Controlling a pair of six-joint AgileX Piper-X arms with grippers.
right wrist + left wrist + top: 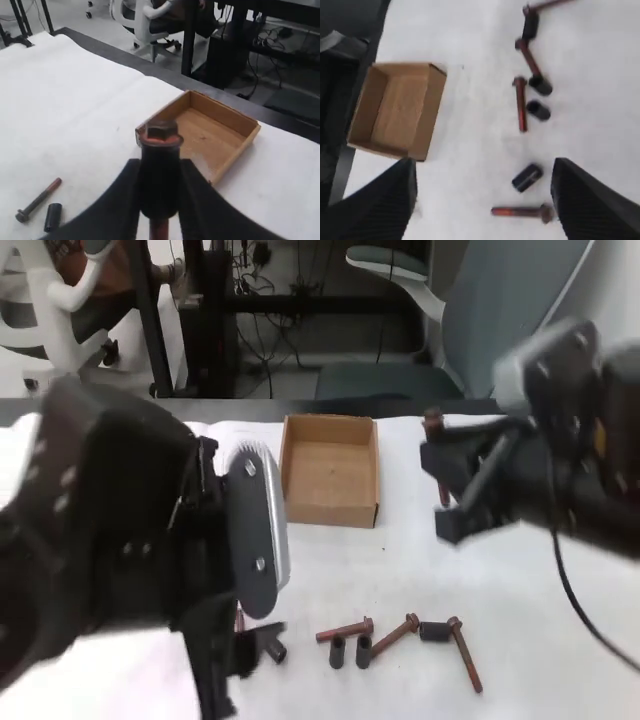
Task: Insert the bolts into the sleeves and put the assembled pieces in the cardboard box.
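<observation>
My right gripper (159, 175) is shut on a rusty bolt (159, 132) with a black sleeve (159, 165) around its shank, held head up above the cloth beside the cardboard box (212, 131). In the high view this right gripper (452, 485) hangs to the right of the box (330, 472). My left gripper (485, 172) is open high above the cloth, with a loose sleeve (526, 177) and a bolt (519, 212) lying between its fingers (590, 200). More bolts (520, 102) and sleeves (538, 110) lie beyond. The box (395, 107) holds nothing.
White cloth (520, 640) covers the bench. Loose bolts (345, 630) and sleeves (434, 631) lie in a row near the front edge. One bolt (37, 200) and a sleeve (51, 216) lie apart on the cloth. Office chairs and cables stand behind the bench.
</observation>
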